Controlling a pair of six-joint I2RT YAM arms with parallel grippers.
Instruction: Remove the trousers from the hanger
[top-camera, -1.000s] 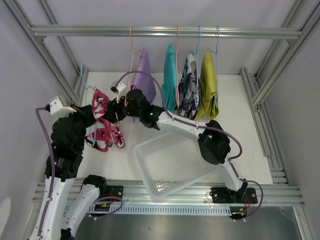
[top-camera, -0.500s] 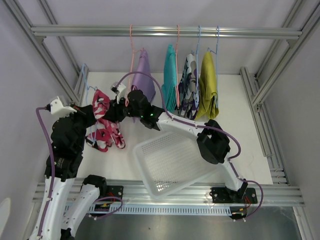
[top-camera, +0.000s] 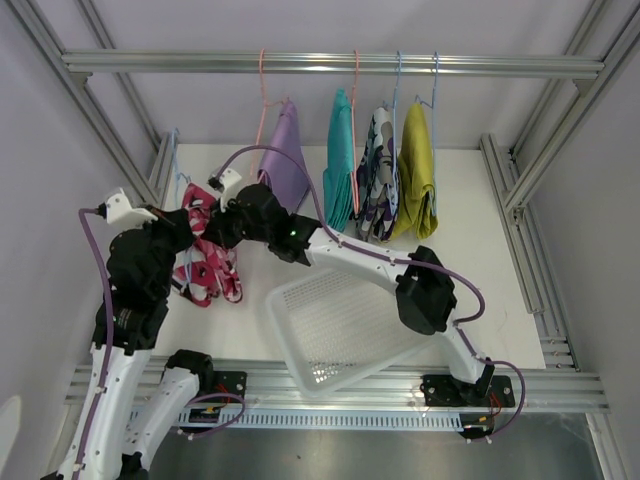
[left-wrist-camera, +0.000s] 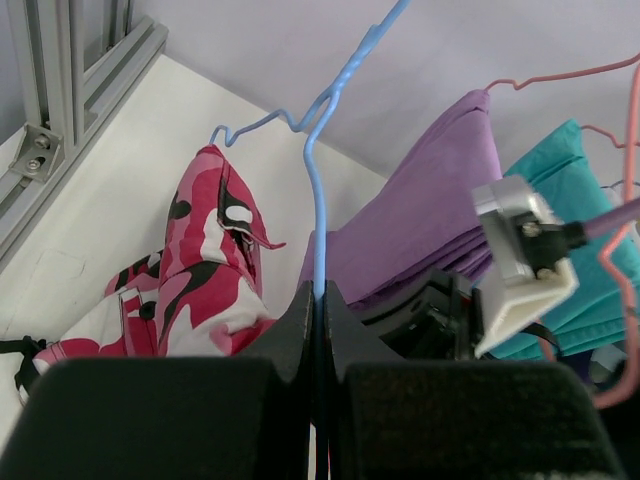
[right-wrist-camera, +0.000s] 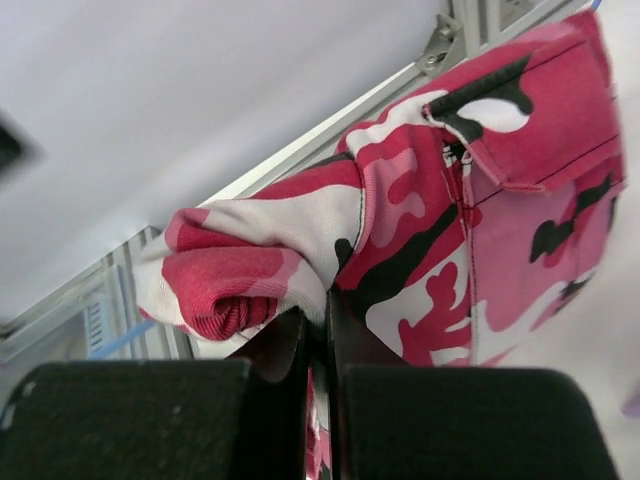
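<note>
Soft, even white light fills the overhead view. The tabletop is bright, with only a faint shadow under the mesh basket. Up close, the left end effector and right end effector are dark, out-of-focus blurs, while the blue hanger and red camouflage shorts look sharp.

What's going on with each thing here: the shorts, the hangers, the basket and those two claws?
left gripper: shut on the blue hanger
right gripper: shut on the red-and-white shorts
blue hanger: off the rail, held up
red-and-white shorts: bunched, off the rail
lilac shorts: hanging on the rail
teal shorts: hanging on the rail
camouflage shorts: hanging on the rail
mustard shorts: hanging on the rail
basket: empty, on the table
</note>
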